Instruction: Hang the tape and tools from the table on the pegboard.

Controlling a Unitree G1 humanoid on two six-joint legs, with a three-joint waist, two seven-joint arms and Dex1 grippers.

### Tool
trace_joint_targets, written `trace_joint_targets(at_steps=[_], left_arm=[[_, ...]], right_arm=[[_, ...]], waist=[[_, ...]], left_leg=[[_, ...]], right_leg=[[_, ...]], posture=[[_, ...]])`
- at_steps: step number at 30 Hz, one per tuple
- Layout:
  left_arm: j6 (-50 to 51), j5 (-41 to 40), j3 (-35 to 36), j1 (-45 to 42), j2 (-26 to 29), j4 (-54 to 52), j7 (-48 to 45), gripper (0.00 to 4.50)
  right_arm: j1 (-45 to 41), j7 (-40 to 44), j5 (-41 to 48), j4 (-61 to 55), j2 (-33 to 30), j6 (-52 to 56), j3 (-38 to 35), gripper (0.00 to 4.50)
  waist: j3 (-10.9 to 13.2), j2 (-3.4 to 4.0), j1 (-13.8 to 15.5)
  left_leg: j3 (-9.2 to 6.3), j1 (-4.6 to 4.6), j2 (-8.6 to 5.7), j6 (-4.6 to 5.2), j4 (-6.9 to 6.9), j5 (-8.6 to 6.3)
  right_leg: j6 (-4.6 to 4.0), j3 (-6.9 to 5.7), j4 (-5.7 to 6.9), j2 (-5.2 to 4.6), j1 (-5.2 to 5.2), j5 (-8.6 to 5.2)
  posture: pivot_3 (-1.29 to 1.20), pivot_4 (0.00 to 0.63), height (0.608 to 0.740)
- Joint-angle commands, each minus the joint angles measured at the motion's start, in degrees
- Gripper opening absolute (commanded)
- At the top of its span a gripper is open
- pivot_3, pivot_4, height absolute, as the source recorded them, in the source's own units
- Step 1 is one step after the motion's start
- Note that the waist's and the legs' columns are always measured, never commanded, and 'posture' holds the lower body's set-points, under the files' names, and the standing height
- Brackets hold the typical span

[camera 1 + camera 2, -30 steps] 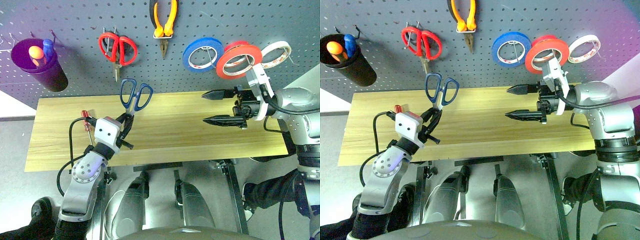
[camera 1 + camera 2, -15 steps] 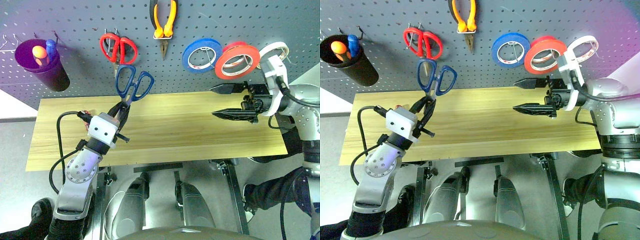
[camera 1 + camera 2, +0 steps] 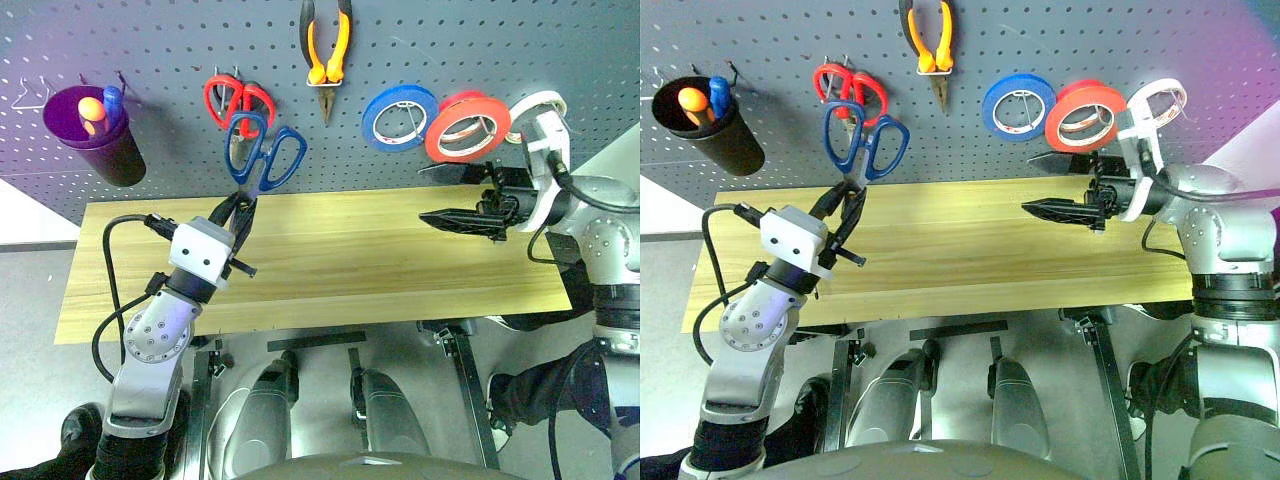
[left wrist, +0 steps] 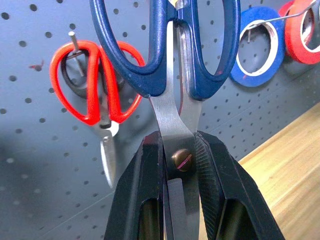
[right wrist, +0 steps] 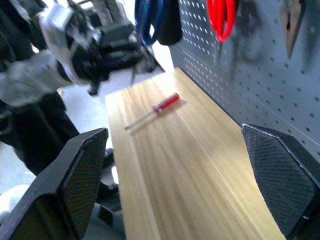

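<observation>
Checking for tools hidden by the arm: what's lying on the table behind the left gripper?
A red-handled screwdriver lies flat on the table. From the head views, the left gripper, shut on the blue scissors, covers it.

Both arms are silver-grey metal with rounded joint housings; the left one carries a round cap ringed with small screws. Each wrist ends in a boxy white camera block, the left block showing two small dark dots. Black cables loop from the wrists back along the forearms. The left claw and right claw each have two long, tapering black fingers with finely cross-hatched inner pads.
</observation>
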Motion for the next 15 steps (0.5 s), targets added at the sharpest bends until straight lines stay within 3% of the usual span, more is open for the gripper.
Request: trace_joint_targets(at_steps=[1, 5, 8, 15], left_arm=[[-0.5, -0.5, 2.0, 0.9, 0.5, -3.3, 0.3, 0.62], [0.3, -0.8, 2.6, 1.1, 0.6, -4.3, 0.3, 0.62], [1.2, -1.1, 3.0, 1.0, 0.7, -5.1, 0.2, 0.62], [3.3, -1.5, 3.6, -0.5, 0.6, -5.5, 0.4, 0.62]], right_arm=[[0.6, 0.4, -0.2, -1.2, 0.1, -3.8, -1.7, 4.5], [0.6, 3.8, 3.1, -1.5, -1.2, 0.7, -1.4, 4.5], [-0.3, 2.5, 2.4, -0.5, -1.4, 2.8, -1.1, 3.95], [-1.7, 2.9, 4.4, -0.3, -1.1, 6.2, -2.0, 3.95]], waist=[[0.0, 0.03, 0.0], [0.0, 0.03, 0.0], [0.0, 0.03, 0.0], [0.0, 0.04, 0.0]], left_leg=[[0.0, 0.0, 0.0, 0.0, 0.0, 0.0], [0.0, 0.0, 0.0, 0.0, 0.01, 0.0], [0.0, 0.0, 0.0, 0.0, 0.05, 0.0], [0.0, 0.01, 0.0, 0.01, 0.05, 0.0]], right_leg=[[0.0, 0.0, 0.01, 0.0, -0.01, 0.0], [0.0, 0.0, 0.01, 0.0, 0.0, 0.0], [0.0, 0.0, 0.02, -0.01, 0.02, 0.0], [0.0, 0.01, 0.09, -0.01, 0.0, 0.0]], posture=[[-0.01, 0.255, 0.74], [0.0, 0.258, 0.74], [0.0, 0.26, 0.74], [0.0, 0.264, 0.74]])
